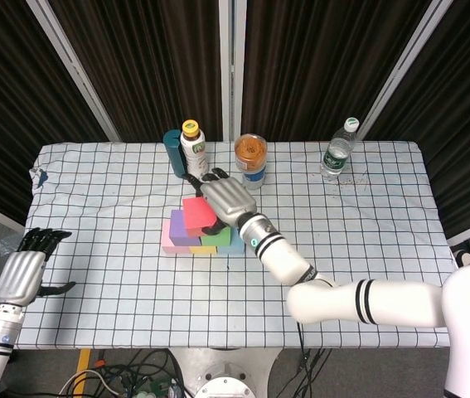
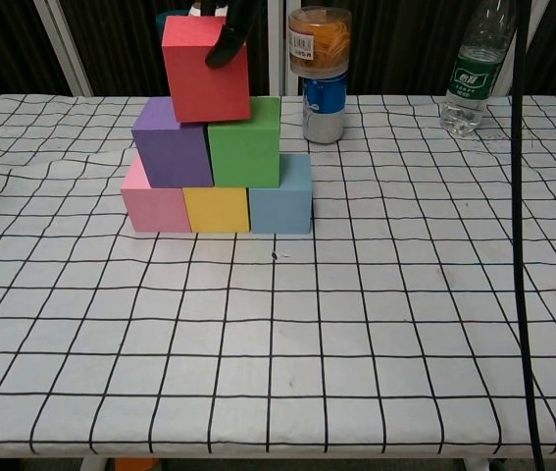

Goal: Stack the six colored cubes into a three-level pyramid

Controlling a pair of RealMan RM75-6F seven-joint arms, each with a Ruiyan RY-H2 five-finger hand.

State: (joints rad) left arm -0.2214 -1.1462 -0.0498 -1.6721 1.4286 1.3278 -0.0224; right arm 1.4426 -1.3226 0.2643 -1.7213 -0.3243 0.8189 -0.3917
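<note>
Pink [image 2: 155,204], yellow [image 2: 216,209] and blue [image 2: 280,196] cubes form the bottom row on the checked cloth. A purple cube [image 2: 171,142] and a green cube [image 2: 245,143] sit on top of them. My right hand [image 1: 226,199] grips a red cube [image 2: 204,71] [image 1: 199,212], tilted a little, over the seam between purple and green. One dark fingertip [image 2: 225,44] shows on the cube's front face. Whether the red cube touches the cubes below I cannot tell. My left hand [image 1: 23,269] hangs open off the table's left front corner.
Behind the stack stand a teal can [image 1: 172,152], a yellow-capped bottle [image 1: 192,148] and an orange-filled jar on a blue can [image 1: 250,157]. A water bottle [image 1: 337,149] stands at the back right. A black cable [image 2: 519,235] crosses the chest view at the right.
</note>
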